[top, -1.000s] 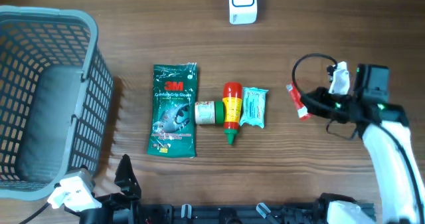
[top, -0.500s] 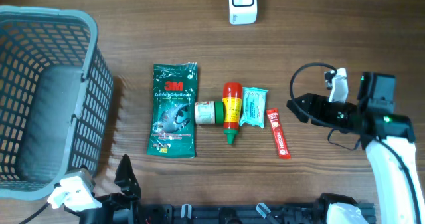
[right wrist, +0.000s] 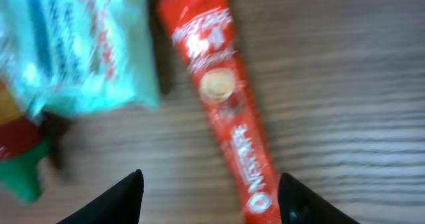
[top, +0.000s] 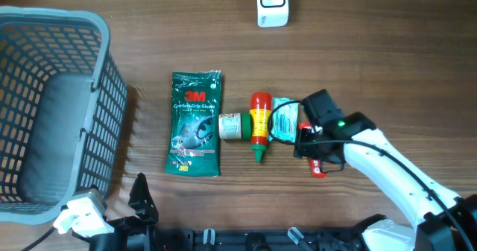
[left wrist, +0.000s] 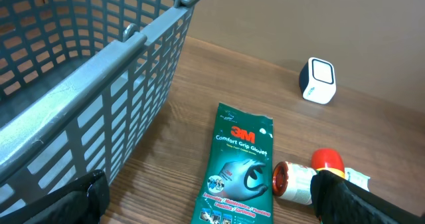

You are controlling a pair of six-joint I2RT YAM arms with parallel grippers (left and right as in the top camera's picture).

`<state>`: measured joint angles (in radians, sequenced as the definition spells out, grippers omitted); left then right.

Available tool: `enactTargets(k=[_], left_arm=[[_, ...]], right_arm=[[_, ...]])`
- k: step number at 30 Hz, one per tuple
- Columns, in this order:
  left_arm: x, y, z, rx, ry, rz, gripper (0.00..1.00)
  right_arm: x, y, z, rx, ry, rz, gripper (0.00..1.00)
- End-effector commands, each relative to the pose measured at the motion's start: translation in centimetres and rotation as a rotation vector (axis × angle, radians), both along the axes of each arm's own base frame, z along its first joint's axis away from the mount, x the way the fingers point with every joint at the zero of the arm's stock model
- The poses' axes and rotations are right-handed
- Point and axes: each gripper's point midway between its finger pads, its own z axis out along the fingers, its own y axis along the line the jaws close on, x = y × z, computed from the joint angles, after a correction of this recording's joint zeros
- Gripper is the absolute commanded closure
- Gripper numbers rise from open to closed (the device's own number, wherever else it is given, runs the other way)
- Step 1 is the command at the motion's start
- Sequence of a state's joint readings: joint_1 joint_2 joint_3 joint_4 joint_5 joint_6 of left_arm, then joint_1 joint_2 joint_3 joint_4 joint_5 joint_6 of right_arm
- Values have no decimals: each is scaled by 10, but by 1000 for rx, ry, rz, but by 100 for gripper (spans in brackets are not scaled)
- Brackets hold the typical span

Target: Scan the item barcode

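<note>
Right arm has swung in from the far right, and now its gripper point(right wrist: 211, 203) hangs low over the red sachet point(right wrist: 224, 111), which was lying out in the open a moment ago! From above, the arm covers most of that sachet; only the top and bottom ends poke out on the table point(top: 373, 65). The wrist camera is blurred, but you can see the two fingers point(right wrist: 125, 199) spread apart, one on either side of the sachet's lower end, nothing clamped. Whether the right-hand finger brushes the wrapper, I can't tell.

The sachet lies flat, slightly slanted, just beside the teal packet point(top: 282, 120). Next in the row come the green-capped bottle point(top: 259, 124), a small white jar point(top: 232, 126) touching it, and the green glove packet point(top: 195, 124). None of those has budged.

The white scanner point(top: 273, 3) sits at the far edge, well apart from the sachet. Over on the left stands the grey basket point(top: 98, 35).

Left gripper point(left wrist: 211, 197) waits at the near edge, jaws spread wide, holding nothing, with the glove packet and basket wall in its view.
</note>
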<state>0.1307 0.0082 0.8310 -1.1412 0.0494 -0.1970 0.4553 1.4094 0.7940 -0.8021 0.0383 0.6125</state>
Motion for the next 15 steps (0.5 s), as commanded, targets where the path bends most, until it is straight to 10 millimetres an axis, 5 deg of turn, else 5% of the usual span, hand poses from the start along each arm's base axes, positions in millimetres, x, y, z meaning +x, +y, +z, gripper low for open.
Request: enactTargets(k=[1, 7, 15], left_arm=[[0, 0, 1, -4, -8, 0, 0], [0, 0, 1, -4, -8, 0, 0], [0, 0, 1, -4, -8, 0, 0]], right_arm=[[14, -25, -11, -189, -67, -81, 36], [1, -18, -49, -192, 75, -46, 45], [3, -21, -51, -215, 69, -48, 53]])
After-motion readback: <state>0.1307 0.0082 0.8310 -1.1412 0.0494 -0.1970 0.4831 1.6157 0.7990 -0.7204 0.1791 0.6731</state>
